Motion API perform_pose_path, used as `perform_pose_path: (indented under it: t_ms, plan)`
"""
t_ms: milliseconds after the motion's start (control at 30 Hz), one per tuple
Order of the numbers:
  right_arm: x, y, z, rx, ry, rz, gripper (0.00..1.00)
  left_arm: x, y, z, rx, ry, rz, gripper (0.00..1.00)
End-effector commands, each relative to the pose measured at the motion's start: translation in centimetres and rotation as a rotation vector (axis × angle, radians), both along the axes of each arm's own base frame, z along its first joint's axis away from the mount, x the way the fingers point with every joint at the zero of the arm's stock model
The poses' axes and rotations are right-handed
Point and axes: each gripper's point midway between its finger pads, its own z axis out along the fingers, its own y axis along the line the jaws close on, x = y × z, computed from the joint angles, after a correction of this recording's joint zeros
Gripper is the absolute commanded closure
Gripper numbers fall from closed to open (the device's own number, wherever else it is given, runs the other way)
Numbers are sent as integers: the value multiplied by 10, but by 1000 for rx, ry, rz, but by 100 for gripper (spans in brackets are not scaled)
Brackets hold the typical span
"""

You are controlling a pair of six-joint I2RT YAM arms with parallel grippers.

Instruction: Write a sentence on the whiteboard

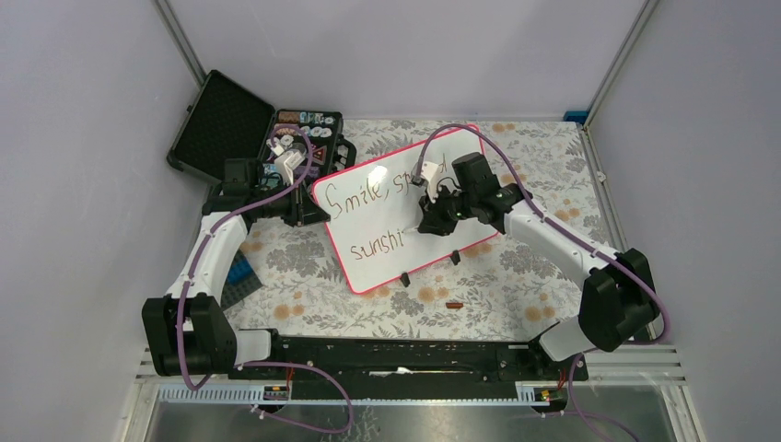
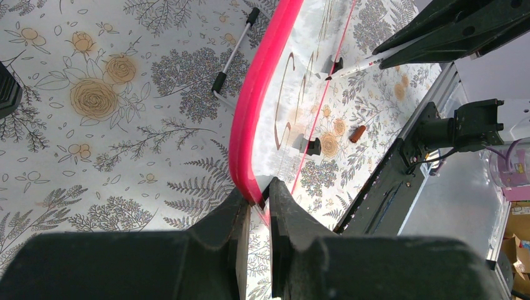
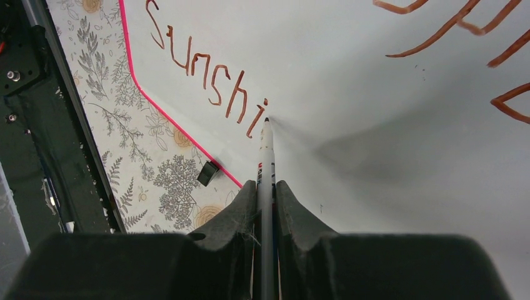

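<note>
The whiteboard (image 1: 433,250), white with a pink rim, stands tilted on the flowered table. The sentence (image 1: 368,196) reads "Smile, sp…" on top, partly hidden by my right arm, with "sunshi" (image 3: 206,84) below in brown-red ink. My left gripper (image 1: 311,214) is shut on the board's left rim (image 2: 250,106); in the left wrist view its jaws (image 2: 259,190) pinch the pink edge. My right gripper (image 3: 267,185) is shut on a white marker (image 3: 267,153). The marker's tip touches the board just right of the last "i". From above, the right gripper (image 1: 426,221) sits over the board's middle.
An open black case (image 1: 226,124) with small parts (image 1: 304,138) lies at the back left. A brown marker cap (image 1: 453,304) rests on the table in front of the board. A blue block (image 1: 241,274) lies by my left arm. Enclosure walls stand on three sides.
</note>
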Motion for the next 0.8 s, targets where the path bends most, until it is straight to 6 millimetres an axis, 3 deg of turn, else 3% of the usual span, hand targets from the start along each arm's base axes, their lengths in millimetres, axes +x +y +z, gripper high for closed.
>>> perform_pose_path:
  t_ms: [0,267,767]
  plan:
    - [15,10,18,25,-59,-14,100,8,2,5,67,-97,-15,100]
    - [16,5,4,-9,-51,-23,100,9,2,5,66,-98,-15,100]
    - [-1,-4,-15,-34,-14,-12,100,9,1,4,63,-92,-19,100]
